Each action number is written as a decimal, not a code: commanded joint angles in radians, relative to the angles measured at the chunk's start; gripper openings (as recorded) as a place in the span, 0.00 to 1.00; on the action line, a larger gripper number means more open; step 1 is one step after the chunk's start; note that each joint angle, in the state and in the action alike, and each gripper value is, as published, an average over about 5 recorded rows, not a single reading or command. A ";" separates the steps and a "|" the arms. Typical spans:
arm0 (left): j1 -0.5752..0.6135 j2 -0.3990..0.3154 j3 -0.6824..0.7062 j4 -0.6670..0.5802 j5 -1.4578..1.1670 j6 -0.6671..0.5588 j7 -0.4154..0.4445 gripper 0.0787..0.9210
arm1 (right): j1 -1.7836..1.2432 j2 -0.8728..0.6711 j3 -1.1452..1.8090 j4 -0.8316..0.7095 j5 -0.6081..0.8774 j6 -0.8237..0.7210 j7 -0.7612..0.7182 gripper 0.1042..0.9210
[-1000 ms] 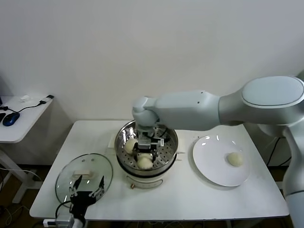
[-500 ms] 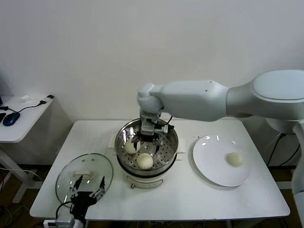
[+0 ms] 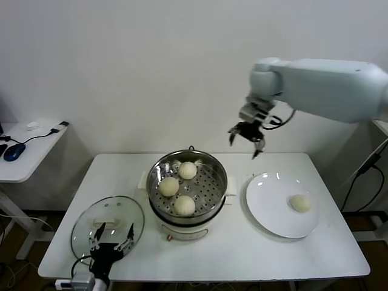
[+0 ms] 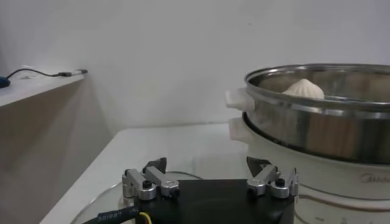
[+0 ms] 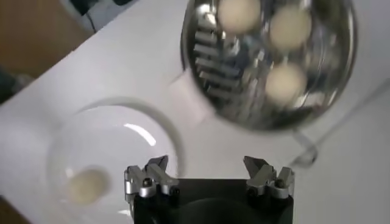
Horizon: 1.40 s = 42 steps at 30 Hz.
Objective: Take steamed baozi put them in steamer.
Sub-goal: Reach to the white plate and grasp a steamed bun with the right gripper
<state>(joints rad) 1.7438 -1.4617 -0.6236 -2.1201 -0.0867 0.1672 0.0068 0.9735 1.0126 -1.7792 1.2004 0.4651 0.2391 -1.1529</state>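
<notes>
**Three in, one left on plate**

Right gripper (image 3: 247, 140) hangs high, upper right of centre, fingers open and empty, between steamer (image 3: 188, 185) and plate (image 3: 267, 209), likely heading for the last baozi (image 3: 299, 203). Three baozi (image 3: 169, 186) sit on the perforated tray. Left gripper (image 3: 111, 236) is parked lower left over the glass lid (image 3: 91, 218), fingers open.

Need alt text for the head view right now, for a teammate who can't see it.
Three steamed baozi sit in the steamer at table centre; a fourth bun lies on the white plate. The right gripper hangs open and empty above, between them. The left gripper rests open over the glass lid.
</notes>
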 commanded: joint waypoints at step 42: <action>0.032 -0.022 -0.015 0.014 0.037 -0.006 0.002 0.88 | -0.812 -0.239 0.574 -0.368 -0.343 -0.335 0.141 0.87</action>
<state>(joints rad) 1.7762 -1.4825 -0.6398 -2.1048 -0.0502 0.1593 0.0091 0.2119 0.7616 -1.2596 0.8596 0.1444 -0.0831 -1.0196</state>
